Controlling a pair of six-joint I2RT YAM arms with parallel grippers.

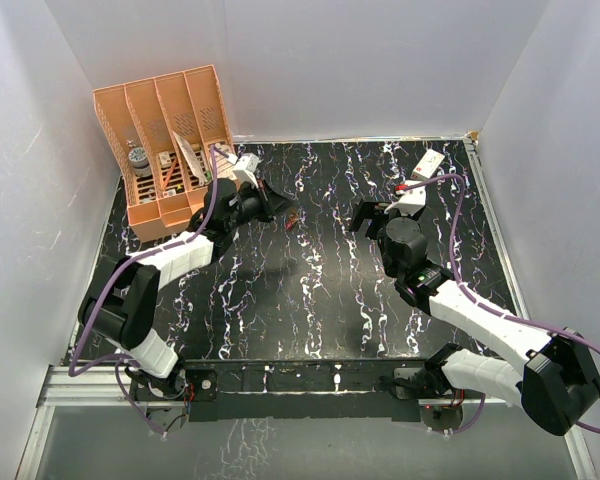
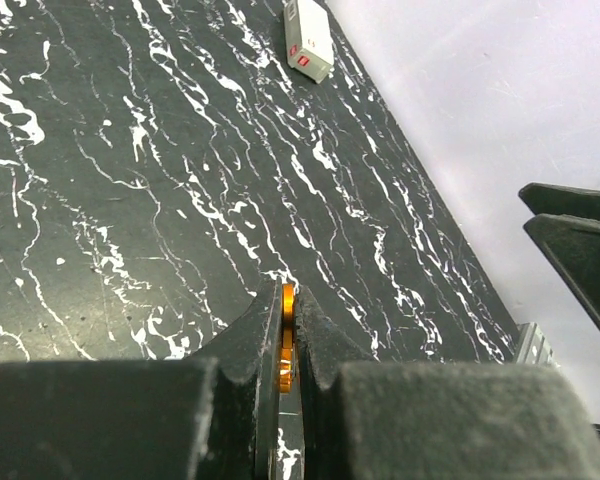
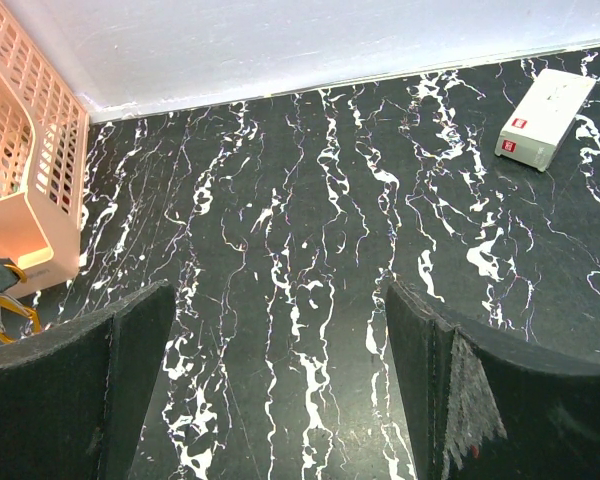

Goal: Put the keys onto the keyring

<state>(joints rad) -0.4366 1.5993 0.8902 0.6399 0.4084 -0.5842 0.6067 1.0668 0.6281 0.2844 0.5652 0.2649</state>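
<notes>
My left gripper (image 2: 288, 300) is shut on the gold-yellow keyring (image 2: 287, 335), which stands edge-on between the pads. In the top view the left gripper (image 1: 277, 205) hovers near the back left of the black marbled table, with a small orange-red bit (image 1: 292, 221) at its tip. In the right wrist view the keyring (image 3: 10, 305) shows in the left gripper at the left edge. My right gripper (image 3: 280, 300) is open and empty over the table; in the top view the right gripper (image 1: 365, 215) is right of centre. I see neither key in any view.
An orange slotted organizer (image 1: 165, 140) stands at the back left, also in the right wrist view (image 3: 30, 150). A white rectangular box with a red mark (image 1: 432, 162) lies at the back right, also seen from both wrists (image 2: 308, 40) (image 3: 545, 130). White walls surround the table.
</notes>
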